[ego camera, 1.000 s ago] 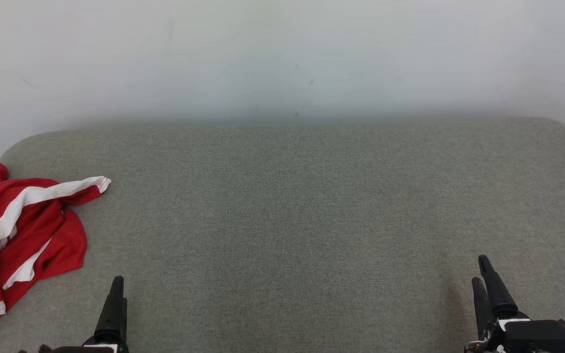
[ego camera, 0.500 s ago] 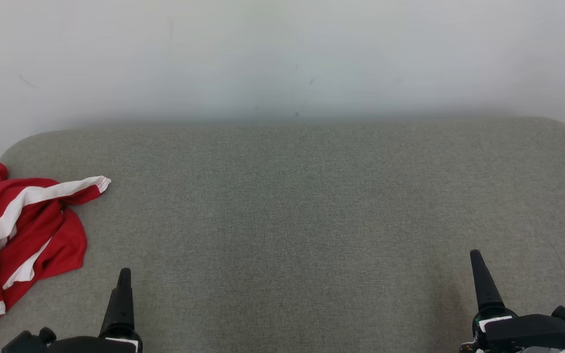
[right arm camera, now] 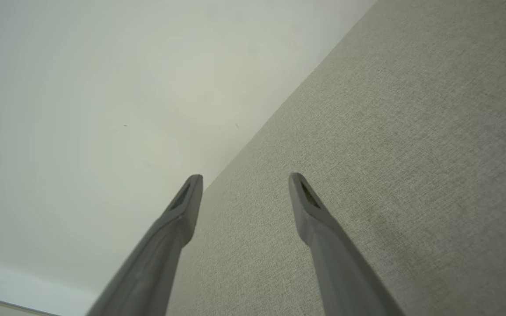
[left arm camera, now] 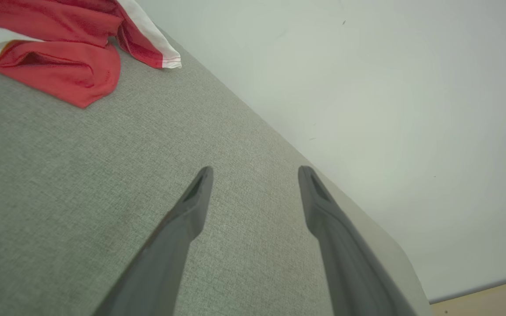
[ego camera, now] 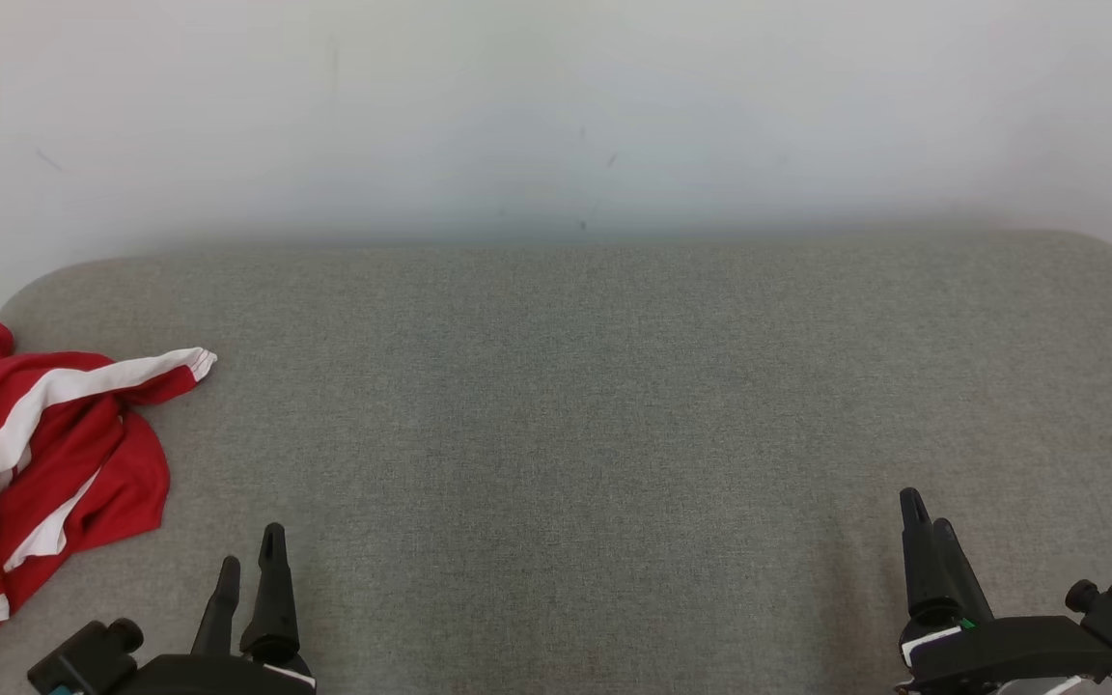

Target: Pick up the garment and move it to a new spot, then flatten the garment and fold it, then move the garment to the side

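Note:
A crumpled red garment with white stripes (ego camera: 44,463) lies at the far left of the grey cushioned surface (ego camera: 575,405); one striped sleeve end points right. The left wrist view has the garment (left arm camera: 55,48) at its upper left, well ahead of the fingers. My left gripper (ego camera: 249,550) stands open at the lower left, to the right of the garment and apart from it, nothing between its fingers (left arm camera: 196,197). At the lower right my right gripper (ego camera: 925,512) is open too, over bare fabric, its fingers (right arm camera: 310,210) holding nothing.
A pale wall (ego camera: 556,116) rises right behind the cushion's back edge. The cushion's rounded corners sit at far left and far right. A strip of wooden floor (left arm camera: 490,298) shows past the cushion's end in the left wrist view.
Both grippers have rolled at the wrist and shifted slightly inward; the left one has risen a little. The garment has not moved.

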Robot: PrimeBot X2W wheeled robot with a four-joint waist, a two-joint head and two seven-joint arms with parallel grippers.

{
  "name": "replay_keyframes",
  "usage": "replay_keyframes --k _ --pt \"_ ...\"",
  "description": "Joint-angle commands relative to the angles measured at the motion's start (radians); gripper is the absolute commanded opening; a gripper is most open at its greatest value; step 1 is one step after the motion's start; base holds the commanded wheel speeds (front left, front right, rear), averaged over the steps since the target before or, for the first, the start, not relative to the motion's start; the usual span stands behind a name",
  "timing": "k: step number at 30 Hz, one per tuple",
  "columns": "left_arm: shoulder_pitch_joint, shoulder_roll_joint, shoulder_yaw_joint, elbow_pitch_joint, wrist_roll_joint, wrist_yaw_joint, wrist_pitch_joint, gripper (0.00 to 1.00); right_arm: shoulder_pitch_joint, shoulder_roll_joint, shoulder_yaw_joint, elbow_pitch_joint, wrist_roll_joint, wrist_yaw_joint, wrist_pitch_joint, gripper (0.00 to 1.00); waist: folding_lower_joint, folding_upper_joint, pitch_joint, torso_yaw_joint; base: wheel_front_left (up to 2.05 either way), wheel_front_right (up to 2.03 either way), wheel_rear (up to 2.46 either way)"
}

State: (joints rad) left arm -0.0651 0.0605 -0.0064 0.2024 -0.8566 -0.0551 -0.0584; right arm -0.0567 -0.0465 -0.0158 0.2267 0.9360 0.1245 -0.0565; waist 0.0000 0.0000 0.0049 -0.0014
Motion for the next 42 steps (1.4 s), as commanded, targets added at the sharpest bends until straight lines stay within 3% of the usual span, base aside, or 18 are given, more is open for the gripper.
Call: replay_keyframes --k 1,16,42 --pt "-0.022 0.008 -0.010 -0.018 0.049 0.008 -0.012 1.00 -0.006 -0.006 0.003 -0.012 -0.057 0.005 -0.014 1.00 0.0000 0.0000 -0.001 0.000 0.00 0.00 0.00" --pt "-0.023 0.028 -0.049 -0.012 0.234 0.032 -0.060 1.00 -0.005 -0.003 0.020 -0.006 -0.298 0.006 -0.047 1.00 0.0000 0.0000 -0.005 0.003 0.00 0.00 0.00" --pt "-0.012 0.062 -0.094 -0.022 0.499 0.067 -0.127 1.00 0.020 -0.004 0.039 -0.061 -0.569 0.008 -0.040 1.00 0.0000 0.0000 -0.013 0.009 0.00 0.00 0.00"
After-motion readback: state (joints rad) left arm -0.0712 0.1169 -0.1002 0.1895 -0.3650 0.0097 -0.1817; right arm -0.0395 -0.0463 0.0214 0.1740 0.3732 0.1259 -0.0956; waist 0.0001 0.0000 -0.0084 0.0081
